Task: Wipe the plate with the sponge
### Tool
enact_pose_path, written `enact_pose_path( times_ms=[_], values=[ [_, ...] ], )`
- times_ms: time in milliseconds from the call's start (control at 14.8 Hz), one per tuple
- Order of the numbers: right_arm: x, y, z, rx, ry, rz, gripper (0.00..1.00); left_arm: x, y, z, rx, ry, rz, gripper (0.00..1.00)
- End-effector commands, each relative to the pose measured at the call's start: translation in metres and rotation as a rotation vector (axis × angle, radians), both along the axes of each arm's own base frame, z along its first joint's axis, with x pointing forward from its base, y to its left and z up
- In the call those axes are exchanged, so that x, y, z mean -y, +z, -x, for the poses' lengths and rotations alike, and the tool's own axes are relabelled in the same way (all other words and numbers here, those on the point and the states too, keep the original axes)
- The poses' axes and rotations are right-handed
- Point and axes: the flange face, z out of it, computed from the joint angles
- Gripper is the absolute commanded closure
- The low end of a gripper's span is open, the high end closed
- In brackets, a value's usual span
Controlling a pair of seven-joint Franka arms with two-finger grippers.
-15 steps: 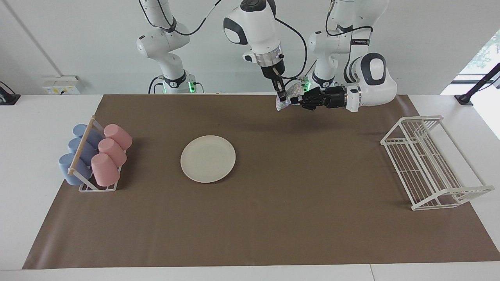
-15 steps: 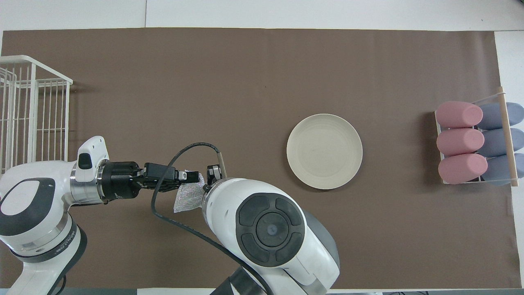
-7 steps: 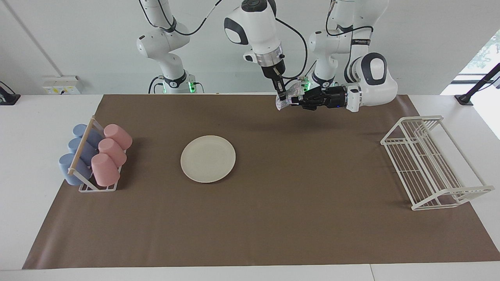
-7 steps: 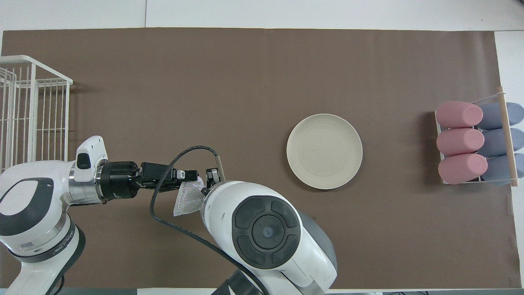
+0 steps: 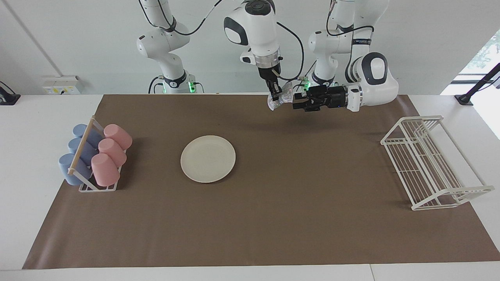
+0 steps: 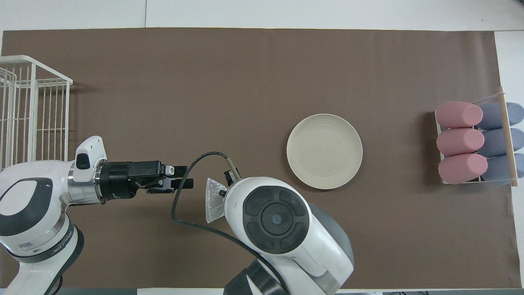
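Facing view: my right gripper (image 5: 275,95) is clamped on the sponge (image 5: 282,95), raised over the brown mat (image 5: 297,187); my left gripper (image 5: 297,102) stands open just beside it, apart. The plate (image 5: 208,159) lies bare between cup rack (image 5: 95,156) and wire rack (image 5: 431,162). Overhead view: my right arm's wrist covers most of the sponge (image 6: 213,200); left gripper (image 6: 186,183) open; plate (image 6: 324,151) unobstructed.

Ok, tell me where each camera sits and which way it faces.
Facing view: high across the table, facing the robots; both arms show, cut off at the top, the right tool holding the sponge, the left tool beside it.
Overhead view: above the robots' end, looking steeply down; both arms enter from below.
Shared: plate, sponge, cup rack, wire rack, half a turn apart.
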Motion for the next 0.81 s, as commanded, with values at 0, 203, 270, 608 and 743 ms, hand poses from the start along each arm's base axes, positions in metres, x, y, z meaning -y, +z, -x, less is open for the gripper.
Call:
enact_pose_path(
  times_ms=[0,203,270,608,743],
  values=[
    [0.071,-0.012,-0.039,0.026,0.142,0.035,1.00,-0.005,0.004,0.002,0.020,0.005,-0.016,0.00],
    [0.134,-0.048,-0.056,0.041,0.315,0.068,1.00,-0.008,0.004,0.001,0.020,0.012,-0.017,0.00],
    [0.149,-0.063,-0.060,0.053,0.318,0.070,1.00,-0.008,0.004,0.001,0.020,0.014,-0.017,0.00],
    [0.176,-0.137,-0.053,0.080,0.231,0.071,1.00,-0.013,0.006,-0.006,0.045,0.010,-0.083,0.00],
    [0.194,-0.152,-0.059,0.109,0.194,0.067,1.00,-0.017,0.007,-0.011,0.065,0.008,-0.163,0.00]
  ],
)
